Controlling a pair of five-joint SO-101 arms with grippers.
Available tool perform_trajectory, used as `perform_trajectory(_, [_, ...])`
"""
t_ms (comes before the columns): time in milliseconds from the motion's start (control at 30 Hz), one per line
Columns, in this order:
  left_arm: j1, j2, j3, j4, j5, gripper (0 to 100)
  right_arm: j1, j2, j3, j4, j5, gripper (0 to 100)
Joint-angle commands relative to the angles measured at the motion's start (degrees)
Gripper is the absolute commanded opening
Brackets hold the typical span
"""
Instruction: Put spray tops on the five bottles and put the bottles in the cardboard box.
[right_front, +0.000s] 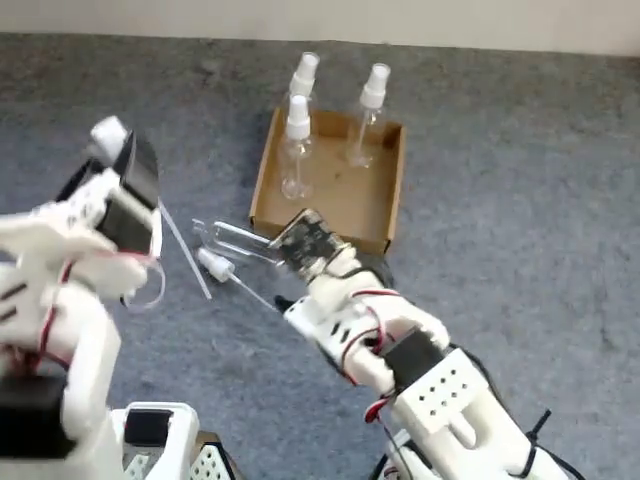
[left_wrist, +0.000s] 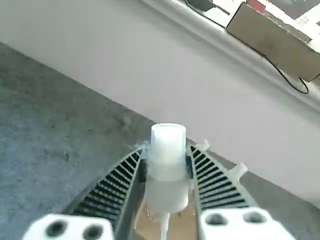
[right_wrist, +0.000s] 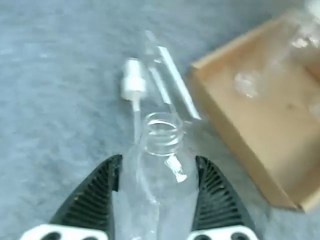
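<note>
Just before the brown cardboard box (right_front: 263, 185), the right gripper (right_wrist: 157, 162) pinches a clear, uncapped plastic bottle (right_wrist: 160, 142). Well apart, the left gripper (left_wrist: 166, 156) clamps a white spray top (left_wrist: 168, 135). Capped clear bottles (right_front: 296, 150) stand inside the box, perhaps three.

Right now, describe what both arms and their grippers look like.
Both arms are white printed shells with black motor blocks and thin red wires. The right arm has a plate dotted with small holes. The left gripper and right gripper each have black ribbed fingers on white bases with round holes.
</note>
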Motion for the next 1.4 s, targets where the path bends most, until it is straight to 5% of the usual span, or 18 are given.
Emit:
perform_trajectory(0, [-0.66, -7.34, 12.62, -8.53, 0.62, 0, -6.37, -1.71, -0.40, -1.80, -0.44, 0.4])
perform_trajectory(167, [-0.40, -21.23, 28.97, -17.49, 0.62, 0, -10.42, -1.71, -0.13, -1.80, -0.44, 0.4])
perform_trajectory(367, [2.42, -32.66, 36.97, -18.55, 0.18, 0, -10.68, -1.71, -0.13, -1.80, -0.44, 0.4])
perform_trajectory(567, [8.04, -33.27, 40.40, -21.54, -2.46, 0, -10.77, -1.71, -0.04, -1.80, -0.44, 0.4])
perform_trajectory(1033, [8.04, -33.27, 46.29, -32.79, -2.55, 0, -10.77, -1.71, 0.04, -1.63, -0.44, 0.4])
perform_trajectory(1367, [9.98, -33.80, 47.96, -27.08, -2.55, 0, -10.42, -1.71, -0.22, -1.71, -0.09, 0.4])
